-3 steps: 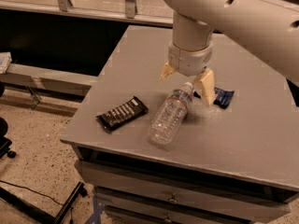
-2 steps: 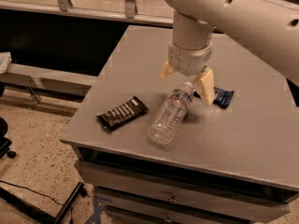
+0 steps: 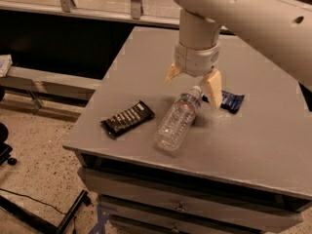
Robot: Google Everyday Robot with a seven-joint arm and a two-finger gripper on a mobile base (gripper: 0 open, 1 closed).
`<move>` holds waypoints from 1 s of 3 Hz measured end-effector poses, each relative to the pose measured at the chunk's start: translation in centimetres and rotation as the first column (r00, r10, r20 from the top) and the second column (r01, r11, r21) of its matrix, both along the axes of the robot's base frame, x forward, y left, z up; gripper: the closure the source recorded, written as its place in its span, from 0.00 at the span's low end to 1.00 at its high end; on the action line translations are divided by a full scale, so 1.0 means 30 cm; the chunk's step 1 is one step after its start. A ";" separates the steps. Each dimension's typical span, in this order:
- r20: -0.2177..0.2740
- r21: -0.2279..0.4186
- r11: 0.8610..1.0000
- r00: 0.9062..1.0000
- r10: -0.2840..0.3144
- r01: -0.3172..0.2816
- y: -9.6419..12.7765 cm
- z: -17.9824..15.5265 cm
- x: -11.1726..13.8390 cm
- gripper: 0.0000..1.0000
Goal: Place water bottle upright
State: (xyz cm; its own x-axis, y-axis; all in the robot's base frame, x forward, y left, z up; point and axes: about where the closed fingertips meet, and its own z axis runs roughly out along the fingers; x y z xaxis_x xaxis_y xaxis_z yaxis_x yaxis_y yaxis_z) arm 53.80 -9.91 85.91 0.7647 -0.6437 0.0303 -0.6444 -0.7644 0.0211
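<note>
- Nothing has visibly shifted since a second ago: the beige two-fingered hand [image 3: 191, 82] hangs at the same spot over the middle of the grey desk [image 3: 253, 145], its fingers [image 3: 213, 89] spread apart on either side of the cap and holding nothing.
- The clear ribbed plastic water bottle [image 3: 178, 118] lies on its side, white cap under the hand, base towards the front edge. The print on its narrow neck label cannot be read.
- A black snack bar with pale lettering [image 3: 127, 118], unreadable, lies left of the bottle, near the front-left corner.
- A dark blue wrapper [image 3: 230, 101] lies just right of the hand.
</note>
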 end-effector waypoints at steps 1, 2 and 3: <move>-0.028 0.002 1.000 1.000 -0.004 0.004 -0.001 -0.004 0.012 0.16; -0.054 -0.002 1.000 0.999 -0.003 0.003 0.002 -0.013 0.017 0.11; -0.064 -0.004 1.000 0.998 -0.004 0.004 0.005 -0.018 0.028 0.11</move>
State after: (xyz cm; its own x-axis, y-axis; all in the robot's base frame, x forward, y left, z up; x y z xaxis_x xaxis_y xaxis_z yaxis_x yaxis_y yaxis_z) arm 54.64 -9.76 85.36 0.7626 -0.6466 -0.0159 -0.6445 -0.7618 0.0656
